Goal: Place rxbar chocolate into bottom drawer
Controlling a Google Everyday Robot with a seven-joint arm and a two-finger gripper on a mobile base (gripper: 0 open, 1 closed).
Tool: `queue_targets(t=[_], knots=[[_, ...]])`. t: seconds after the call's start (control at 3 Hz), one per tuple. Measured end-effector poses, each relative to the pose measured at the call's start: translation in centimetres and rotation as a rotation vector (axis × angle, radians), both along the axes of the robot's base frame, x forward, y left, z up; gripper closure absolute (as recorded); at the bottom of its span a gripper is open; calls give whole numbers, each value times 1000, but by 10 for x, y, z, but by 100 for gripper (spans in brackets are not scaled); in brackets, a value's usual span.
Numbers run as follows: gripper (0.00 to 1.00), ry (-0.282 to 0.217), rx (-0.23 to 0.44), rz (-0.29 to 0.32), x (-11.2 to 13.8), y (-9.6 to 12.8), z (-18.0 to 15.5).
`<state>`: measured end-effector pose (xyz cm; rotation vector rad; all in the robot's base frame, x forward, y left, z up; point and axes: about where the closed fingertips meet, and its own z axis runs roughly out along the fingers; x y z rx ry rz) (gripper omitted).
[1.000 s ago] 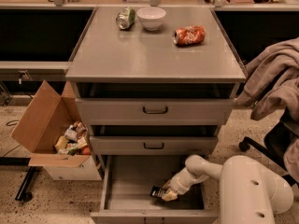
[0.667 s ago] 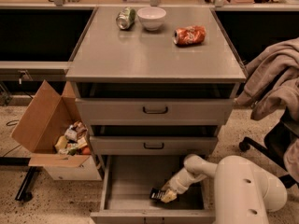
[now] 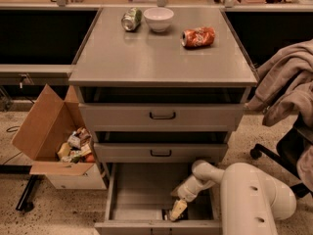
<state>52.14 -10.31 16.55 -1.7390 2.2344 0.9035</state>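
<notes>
Far left: open brown cardboard box (image 3: 41,126), upright beside the cabinet, holding a loose pile of crinkly snack wrappers (image 3: 76,147); its outer side is white. Centre: grey sheet-metal cabinet (image 3: 161,62), flat matte top. On the top, at the back: dented silver-green can (image 3: 131,19) on its side, touching or just beside a round white bowl (image 3: 159,18). A crushed orange can (image 3: 198,36) lies on its side right of the bowl and apart from it. Top drawer (image 3: 122,116) and middle drawer (image 3: 122,152) are shallow, each with a black loop handle and pulled out slightly. Bottom drawer (image 3: 139,190) is pulled well out, deep, with a plain flat grey floor. The only thing in it is the rxbar (image 3: 166,214), a small dark flat bar at the front, right of centre, close to the drawer front. Gripper (image 3: 177,210) is down inside the bottom drawer, right on the rxbar. It's pale and tapered, angled down-left. It's open and has released the bar. White smooth tubular arm (image 3: 254,199) comes in from bottom right. Far right: grey soft cloth (image 3: 288,82) draped over a black office chair (image 3: 266,153).
</notes>
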Motion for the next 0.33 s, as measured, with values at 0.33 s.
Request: queue_targets(t=[0.33], knots=[[0, -40, 50, 11, -7, -8, 25]])
